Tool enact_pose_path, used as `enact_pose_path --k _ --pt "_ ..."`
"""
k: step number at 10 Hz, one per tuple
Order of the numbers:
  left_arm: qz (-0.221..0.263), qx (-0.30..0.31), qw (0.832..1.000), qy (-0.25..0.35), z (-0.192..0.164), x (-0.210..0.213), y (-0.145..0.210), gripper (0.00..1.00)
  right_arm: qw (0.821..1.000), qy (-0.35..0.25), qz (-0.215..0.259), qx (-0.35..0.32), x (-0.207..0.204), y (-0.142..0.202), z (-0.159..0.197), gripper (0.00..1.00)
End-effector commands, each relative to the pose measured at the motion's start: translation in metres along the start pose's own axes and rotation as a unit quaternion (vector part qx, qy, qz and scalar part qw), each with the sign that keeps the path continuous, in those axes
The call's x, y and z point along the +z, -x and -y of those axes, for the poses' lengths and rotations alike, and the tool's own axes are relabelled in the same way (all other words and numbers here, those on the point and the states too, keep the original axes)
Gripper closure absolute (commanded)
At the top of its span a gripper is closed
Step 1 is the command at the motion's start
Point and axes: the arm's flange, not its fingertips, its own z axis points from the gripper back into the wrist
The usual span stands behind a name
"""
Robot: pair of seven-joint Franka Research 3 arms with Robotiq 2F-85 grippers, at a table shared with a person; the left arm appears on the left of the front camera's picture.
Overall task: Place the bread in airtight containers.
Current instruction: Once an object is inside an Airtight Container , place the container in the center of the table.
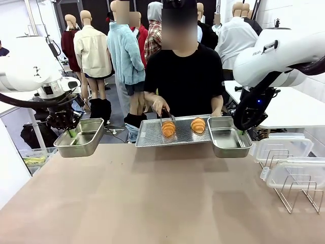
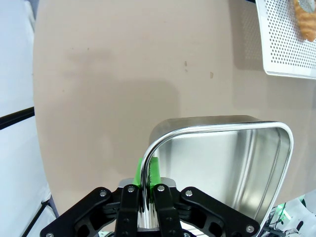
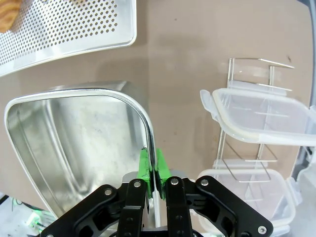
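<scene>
While the smooth brown table fills the near part of the room, a person in a black top stands at its far side, at 12 o'clock. A white table stands behind, at 2 o'clock.

The left arm bends in from 9 o'clock. Its left pincer points down and is closed tight on the rim of the left tin, at 10 o'clock. In the left wrist view the green pads squeeze the rim at one round corner.

The right arm bends in from 3 o'clock. Its right pincer points down too and is closed tight on the rim of the right tin, at 2 o'clock.

Between the two tins is a flat tray full of little holes. The two bread rolls lie on it, side by side.

The person's hand holds dark tongs at the roll on the 9 o'clock side. I cannot tell if they touch it.

Two clear lids lean on a wire rack at 4 o'clock.

The right arm has dark letters that start with "FRA".
</scene>
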Motion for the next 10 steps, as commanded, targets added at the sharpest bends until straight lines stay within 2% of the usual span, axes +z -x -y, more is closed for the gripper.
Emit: enact_pose_path --k 1,10 --pt "0.011 -0.003 1.0 -0.007 -0.0028 0.0012 0.0017 1.0 1.0 -0.001 0.003 0.0 0.0033 0.0008 -0.0003 1.0" --pt "0.011 -0.003 1.0 -0.007 -0.0028 0.0012 0.0017 1.0 1.0 -0.001 0.003 0.0 0.0033 0.0008 -0.0003 1.0"
